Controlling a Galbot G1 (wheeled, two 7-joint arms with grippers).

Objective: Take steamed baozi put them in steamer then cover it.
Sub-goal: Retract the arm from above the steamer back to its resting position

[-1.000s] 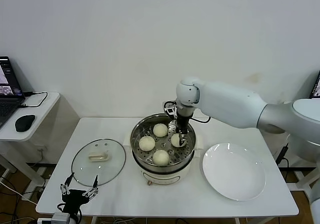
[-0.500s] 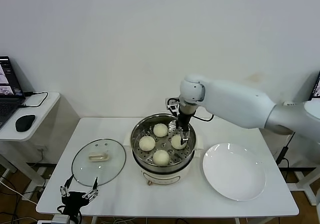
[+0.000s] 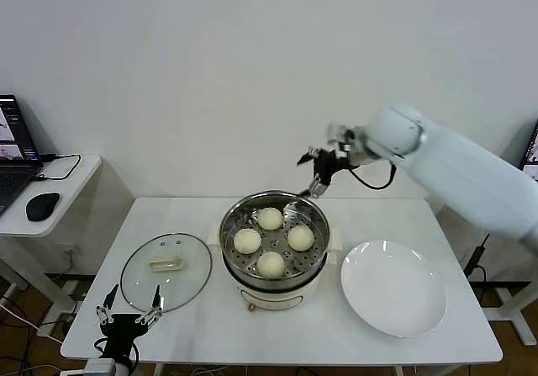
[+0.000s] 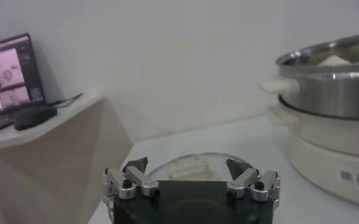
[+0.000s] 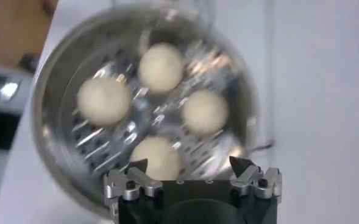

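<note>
All 4 steamed baozi (image 3: 271,240) sit in the steamer (image 3: 273,250) mid-bench, so R gripper (image 3: 322,172) hangs open & empty above its far rim, while L gripper (image 3: 128,320), open, waits near the cover (image 3: 165,271) lying left.

Baozi (image 3: 270,218) in steamer (image 3: 233,243): four
Steamer: one
Glass cover (image 3: 165,270): one
White plate (image 3: 393,288): one
Grippers: two
</note>
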